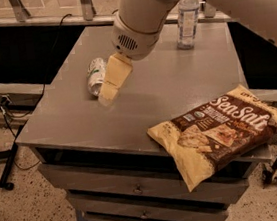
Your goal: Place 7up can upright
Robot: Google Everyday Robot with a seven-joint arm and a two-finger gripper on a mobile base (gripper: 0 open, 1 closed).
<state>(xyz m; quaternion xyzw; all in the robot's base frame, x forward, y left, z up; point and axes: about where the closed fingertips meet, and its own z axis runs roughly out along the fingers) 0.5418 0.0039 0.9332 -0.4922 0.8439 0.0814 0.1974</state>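
Although the flat grey metal tabletop (176,87) has a wide bare stretch across its middle and back, its front right corner is taken by a large brown-and-cream crinkled snack bag (222,132), which overhangs the front edge and juts past the right side. A tall clear plastic water bottle with a white cap (187,18) stands upright near the back edge, well apart from everything else. The small silvery-white 7up can with green markings (95,76) lies on its side towards the left part of the top, a little in from the left edge, with open surface in front of it.

The can's right side is covered by the cream-coloured two-finger gripper (107,93), which slants down and to the left from the bulky white arm (137,17). The arm's upper part is cut off by the top of the view. The gripper's tip sits just in front of the can, well above the table. It is seen side-on as a single slab, so I cannot tell whether it is spread or closed, nor whether it touches the can. It holds nothing visible.
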